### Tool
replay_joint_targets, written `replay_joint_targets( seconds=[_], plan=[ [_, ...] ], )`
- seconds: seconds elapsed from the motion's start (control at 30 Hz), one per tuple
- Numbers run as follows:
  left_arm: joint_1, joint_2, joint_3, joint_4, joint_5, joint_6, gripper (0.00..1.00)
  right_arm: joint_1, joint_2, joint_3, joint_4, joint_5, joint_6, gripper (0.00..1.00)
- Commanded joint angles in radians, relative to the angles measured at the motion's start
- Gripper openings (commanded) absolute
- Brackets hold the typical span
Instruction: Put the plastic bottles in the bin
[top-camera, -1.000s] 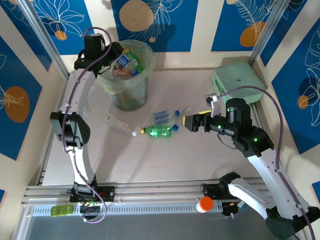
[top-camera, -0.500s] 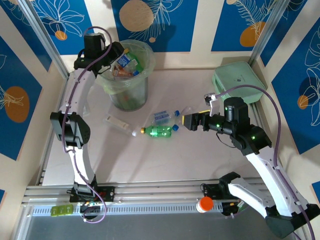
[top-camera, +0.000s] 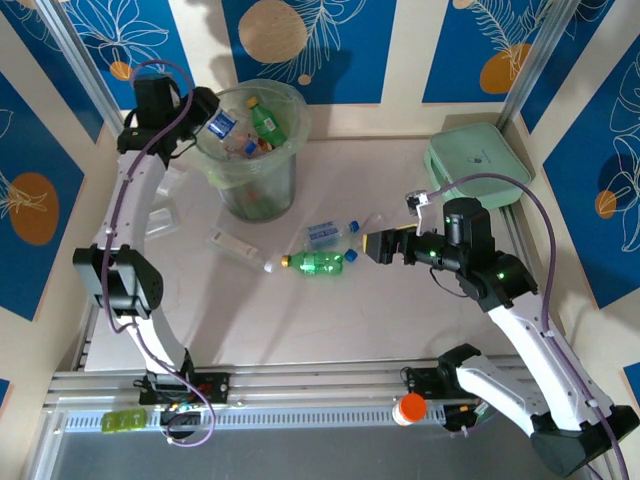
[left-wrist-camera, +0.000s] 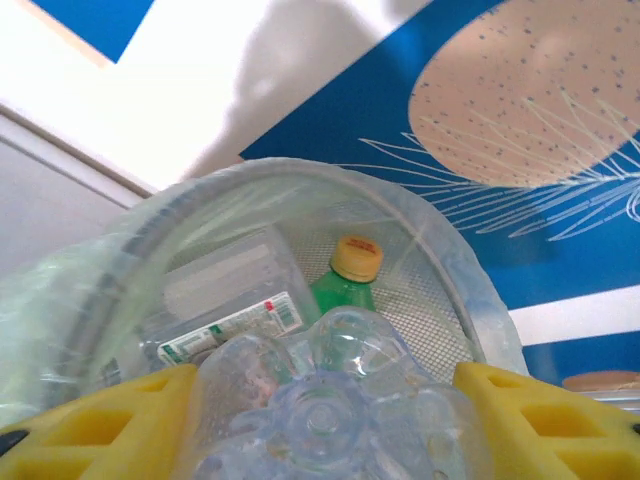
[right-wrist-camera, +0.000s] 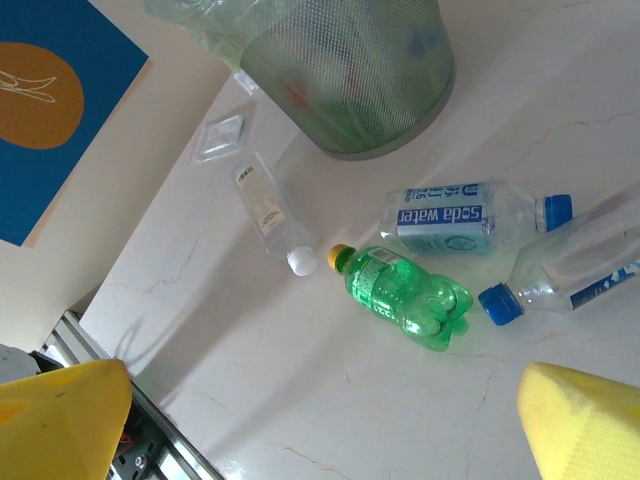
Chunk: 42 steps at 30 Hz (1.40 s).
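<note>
My left gripper (top-camera: 207, 113) is shut on a clear bottle (top-camera: 222, 124) at the left rim of the pale-green bin (top-camera: 262, 190). From the left wrist, the bottle's base (left-wrist-camera: 330, 400) sits between the yellow fingers (left-wrist-camera: 100, 425), above the bin's rim (left-wrist-camera: 470, 290) and a green bottle (left-wrist-camera: 345, 285) inside. On the table lie a green bottle (right-wrist-camera: 405, 295), a soda-water bottle (right-wrist-camera: 460, 215), a blue-capped clear bottle (right-wrist-camera: 575, 265) and a slim white-capped one (right-wrist-camera: 268, 215). My right gripper (top-camera: 378, 245) hangs open just right of them, nothing between its fingers (right-wrist-camera: 70, 425).
A mint-green flat case (top-camera: 475, 160) lies at the back right. Flat clear packets (top-camera: 165, 215) lie left of the bin, one of them (right-wrist-camera: 220, 138) near its base. An orange-capped item (top-camera: 410, 407) sits on the near rail. Metal frame posts stand at both back corners.
The left arm has swung left, carrying the clear bottle from over the bin's middle to its left rim. The right gripper has edged slightly left, still open.
</note>
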Motion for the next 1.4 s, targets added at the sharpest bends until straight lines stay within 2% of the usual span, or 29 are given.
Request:
replay_joint_targets(
  seconds=[0.0, 0.17, 0.27, 0.33, 0.4, 0.5, 0.7, 0.8, 0.93, 1.13, 1.37],
  plan=[
    [0.005, 0.0, -0.03, 0.021, 0.073, -0.04, 0.6, -0.005, -0.016, -0.017, 0.025, -0.012, 0.005, 0.99],
    [0.005, 0.031, 0.043, -0.026, 0.091, 0.008, 0.76, -0.007, -0.01, -0.03, 0.029, -0.014, 0.002, 0.99],
    [0.004, 0.02, 0.074, -0.049, 0.056, 0.056, 0.81, -0.007, -0.016, -0.034, 0.027, -0.015, 0.002, 0.99],
    [0.005, -0.007, 0.061, -0.034, 0.021, 0.082, 0.89, -0.007, -0.018, -0.039, 0.03, -0.013, 0.003, 0.99],
    [0.005, -0.026, 0.052, -0.007, 0.009, 0.107, 0.89, -0.007, -0.019, -0.04, 0.031, -0.014, 0.007, 0.99],
    [0.0, -0.032, 0.073, -0.011, -0.002, 0.16, 0.81, -0.006, -0.016, -0.036, 0.033, -0.016, 0.008, 0.99],
    [-0.058, 0.039, 0.127, -0.028, 0.069, 0.258, 0.45, -0.005, -0.008, -0.039, 0.044, -0.021, 0.017, 0.99],
    [-0.086, 0.102, 0.148, -0.03, 0.115, 0.261, 0.33, -0.001, 0.0, -0.036, 0.045, -0.026, 0.025, 0.99],
    [-0.129, 0.175, 0.178, -0.034, 0.115, 0.278, 0.29, 0.006, -0.003, -0.033, 0.034, -0.017, 0.025, 0.99],
    [-0.159, 0.287, 0.259, -0.061, 0.133, 0.288, 0.29, 0.008, -0.022, -0.04, 0.015, -0.003, 0.026, 0.99],
    [-0.161, 0.288, 0.258, -0.049, 0.166, 0.301, 0.31, 0.012, -0.036, -0.038, 0.002, 0.003, 0.03, 0.99]
  ],
)
